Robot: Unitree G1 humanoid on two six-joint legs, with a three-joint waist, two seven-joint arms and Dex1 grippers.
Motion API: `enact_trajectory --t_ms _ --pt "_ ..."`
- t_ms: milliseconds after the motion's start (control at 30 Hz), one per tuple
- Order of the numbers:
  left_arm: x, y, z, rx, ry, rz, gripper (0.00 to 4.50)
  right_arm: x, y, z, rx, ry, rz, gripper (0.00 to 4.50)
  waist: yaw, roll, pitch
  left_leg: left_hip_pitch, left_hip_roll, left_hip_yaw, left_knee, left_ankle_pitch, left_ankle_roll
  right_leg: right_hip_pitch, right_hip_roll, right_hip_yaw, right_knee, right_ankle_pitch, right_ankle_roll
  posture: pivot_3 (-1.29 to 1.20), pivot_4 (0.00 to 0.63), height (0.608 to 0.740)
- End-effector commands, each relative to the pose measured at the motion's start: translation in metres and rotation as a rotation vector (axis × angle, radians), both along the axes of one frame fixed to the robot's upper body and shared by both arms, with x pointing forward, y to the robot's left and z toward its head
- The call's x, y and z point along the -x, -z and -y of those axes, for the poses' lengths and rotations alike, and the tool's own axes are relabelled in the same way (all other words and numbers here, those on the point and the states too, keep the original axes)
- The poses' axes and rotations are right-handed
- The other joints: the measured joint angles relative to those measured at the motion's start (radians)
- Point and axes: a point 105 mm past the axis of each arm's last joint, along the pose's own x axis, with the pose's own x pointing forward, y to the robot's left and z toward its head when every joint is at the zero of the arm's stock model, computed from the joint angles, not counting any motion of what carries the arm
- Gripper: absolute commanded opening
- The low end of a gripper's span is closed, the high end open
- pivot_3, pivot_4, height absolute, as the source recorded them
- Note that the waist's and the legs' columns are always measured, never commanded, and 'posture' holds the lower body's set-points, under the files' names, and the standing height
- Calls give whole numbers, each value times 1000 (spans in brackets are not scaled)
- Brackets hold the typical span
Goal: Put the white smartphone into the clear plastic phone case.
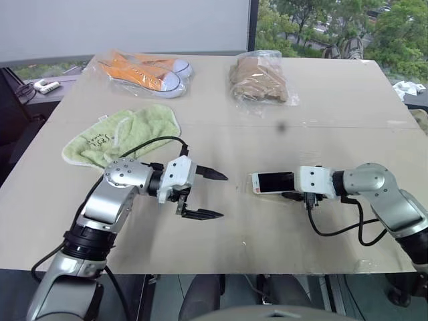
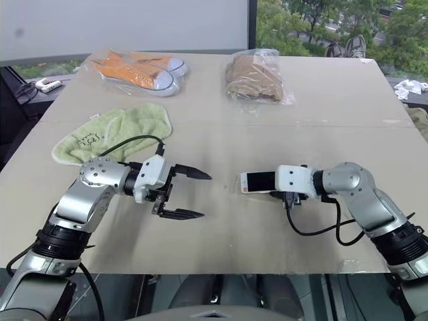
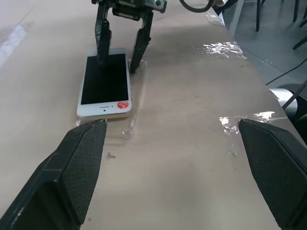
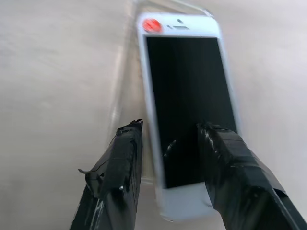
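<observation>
the white smartphone [image 4: 187,105] is laid flat on the surface [image 1: 281,227], screen up, under one of the right fingers [image 4: 120,167], which are parted, not clamped. left fingers [image 3: 76,167] are spread wide, well apart from it. no readable writing is seen on it.

On the pale table [image 1: 281,234], the white smartphone [image 1: 273,182] lies flat at centre, screen up, its long side running three-to-nine o'clock. The right gripper [image 1: 289,190] reaches in from three o'clock and sits over the phone's near end. At nine o'clock of the phone, well apart, the left gripper [image 1: 212,195] points toward it with its black fingers spread wide. A green towel [image 1: 124,134] lies at ten o'clock, orange sneakers in a clear bag [image 1: 148,72] at eleven, and a bagged brown cloth [image 1: 261,80] at twelve.
</observation>
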Motion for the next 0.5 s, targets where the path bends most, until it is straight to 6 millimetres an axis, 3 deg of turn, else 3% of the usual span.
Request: enact_trajectory --t_ms 33,167,267,433,467,500 --pt "1 -8 0 3 11 56 4500 16 -17 -2 -41 -30 -71 1973 1 0 0 0 0 0 0 0 0 0 0 0 0 0 0 0 150 740" --pt "-2 -8 1 3 10 59 4500 9 -35 -9 -113 27 -72 1973 -1 0 0 0 0 0 0 0 0 0 0 0 -1 0 0 0 150 740" --pt "-3 -8 0 2 11 61 4500 -9 -46 -9 -174 128 -43 1973 -4 0 0 0 0 0 0 0 0 0 0 0 0 0 0 0 150 740" --pt "-5 -7 1 3 12 66 4500 -34 -48 7 -173 235 -47 1973 3 0 0 -1 0 0 0 0 0 0 0 -1 -1 0 0 0 150 740" --pt "-5 -7 1 4 12 66 4500 -33 -48 10 -155 210 -50 2473 3 0 0 -1 0 0 0 0 0 0 0 0 -2 0 0 0 150 740" --pt "-6 -7 1 5 12 65 4500 -34 -49 12 -130 185 -39 2684 3 1 0 -1 0 0 0 0 0 0 0 0 -2 0 0 0 150 740"
